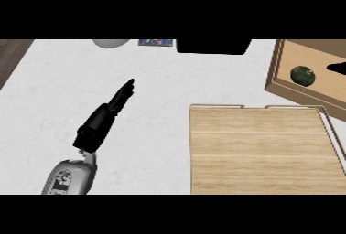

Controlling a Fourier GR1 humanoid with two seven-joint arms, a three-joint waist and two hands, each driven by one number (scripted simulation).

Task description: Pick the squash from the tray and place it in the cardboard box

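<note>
The left hand (94, 130) has its fingers (125, 93) straight, holding nothing, over the white desk (155, 91). Far to their right, the round dark-green squash (303, 75) lies in the brown cardboard box (317, 89). A black tip beside it, perhaps the right hand (338, 67), could knock it.

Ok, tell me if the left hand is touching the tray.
Apart. In the head view the left hand hangs with straight fingers left of the tray, and a strip of white counter shows between them.
</note>
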